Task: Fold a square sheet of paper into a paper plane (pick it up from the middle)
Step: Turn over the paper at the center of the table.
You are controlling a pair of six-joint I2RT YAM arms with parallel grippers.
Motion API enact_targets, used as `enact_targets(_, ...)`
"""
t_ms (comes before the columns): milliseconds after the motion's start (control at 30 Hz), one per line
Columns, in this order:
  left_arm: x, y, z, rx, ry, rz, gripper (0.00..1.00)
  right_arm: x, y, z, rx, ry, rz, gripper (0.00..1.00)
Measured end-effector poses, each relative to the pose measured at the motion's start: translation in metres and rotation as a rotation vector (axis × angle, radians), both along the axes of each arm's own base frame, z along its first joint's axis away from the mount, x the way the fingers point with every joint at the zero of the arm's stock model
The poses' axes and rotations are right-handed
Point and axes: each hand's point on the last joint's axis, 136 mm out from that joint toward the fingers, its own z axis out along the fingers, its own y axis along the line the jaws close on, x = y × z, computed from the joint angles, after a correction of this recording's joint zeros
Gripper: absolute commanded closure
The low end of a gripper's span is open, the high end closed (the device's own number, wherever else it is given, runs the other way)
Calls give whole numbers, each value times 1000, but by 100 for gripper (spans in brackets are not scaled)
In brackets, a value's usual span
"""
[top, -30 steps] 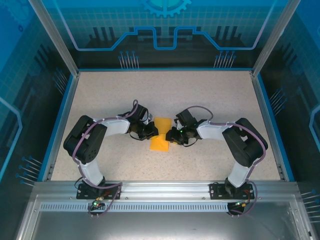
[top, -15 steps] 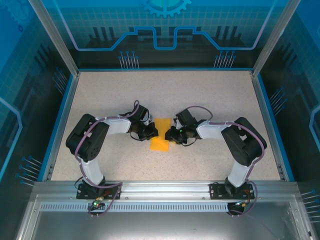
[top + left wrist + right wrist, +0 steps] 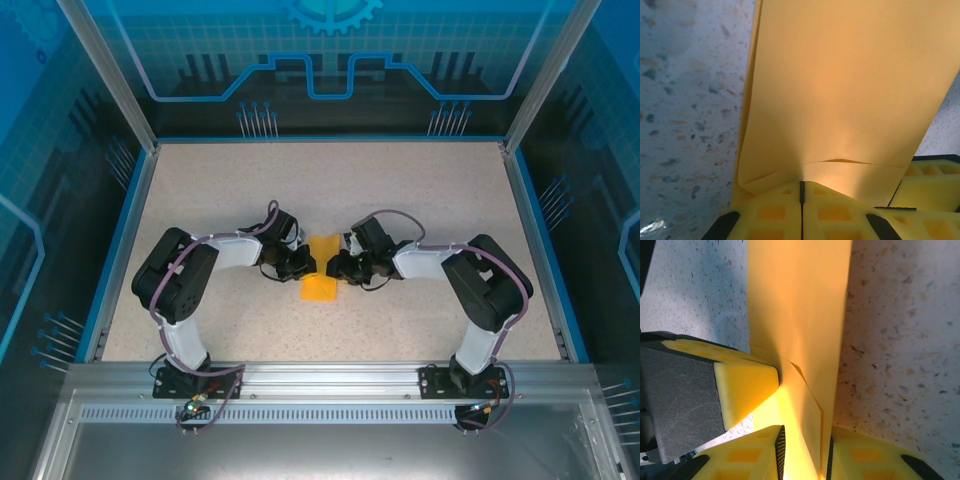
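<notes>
1. Top external view: one square sheet of paper [image 3: 320, 287], orange-yellow and partly folded, lies mid-bench [image 3: 420, 190]. It sits between the two claws and touches both.
2. Left claw [image 3: 801, 184], left wrist view: the fingers are together, with a thin seam between them. The tips butt against the sheet's near edge, and a broad face of paper rises ahead. It probably acts as an anchor, so the sheet cannot slide while the other side is worked. Whether any paper is nipped in the seam cannot be told.
3. Right claw [image 3: 805, 440], right wrist view: the jaws are drawn in on either side of a raised fold, which fills the narrow gap between them. It appears to be closing on the sheet, probably to hold a flap for creasing along the middle line.
4. Same view: one finger [image 3: 747, 382] of the left claw leans against the fold from the side, seemingly bracing it.
5. Count: one sheet, two claws, two arms, one bench. By its shape, the folding is unfinished.
</notes>
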Motion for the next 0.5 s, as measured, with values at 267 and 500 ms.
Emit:
enact_targets(267,4,1,28,-23,-73,14,90,-5,2,-2,24,0,19,94)
enact_targets(500,3,28,105,2,-317,103,73,-4,-18,37,-93,-78,12,96)
